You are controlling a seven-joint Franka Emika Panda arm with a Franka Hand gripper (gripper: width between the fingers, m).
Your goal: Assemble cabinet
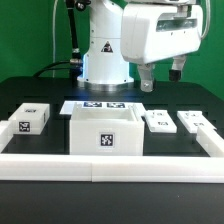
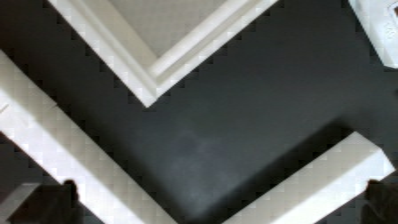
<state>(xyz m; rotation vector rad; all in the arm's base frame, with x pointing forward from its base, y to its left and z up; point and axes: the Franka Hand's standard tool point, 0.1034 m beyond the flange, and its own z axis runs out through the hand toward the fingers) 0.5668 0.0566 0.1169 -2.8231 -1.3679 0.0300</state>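
The cabinet body (image 1: pixel 104 131), a large open white box with a marker tag on its front, stands mid-table. A small tagged white block (image 1: pixel 30 118) lies on the exterior view's left. Two flat tagged panels (image 1: pixel 158 121) (image 1: pixel 194 122) lie on the right. My gripper (image 1: pixel 161 78) hangs open and empty in the air above bare table, clear of everything. In the wrist view one corner of the body (image 2: pixel 157 55) shows, with a panel's edge (image 2: pixel 338 180) and dark bare table between them. The gripper (image 2: pixel 217 215) holds nothing, and its dark fingertips (image 2: pixel 50 205) stand wide apart.
A long low white rail (image 1: pixel 110 160) runs along the table's front edge and shows as a diagonal band in the wrist view (image 2: pixel 54 135). The marker board (image 1: pixel 105 104) lies behind the body. The robot's white base (image 1: pixel 105 55) stands at the back.
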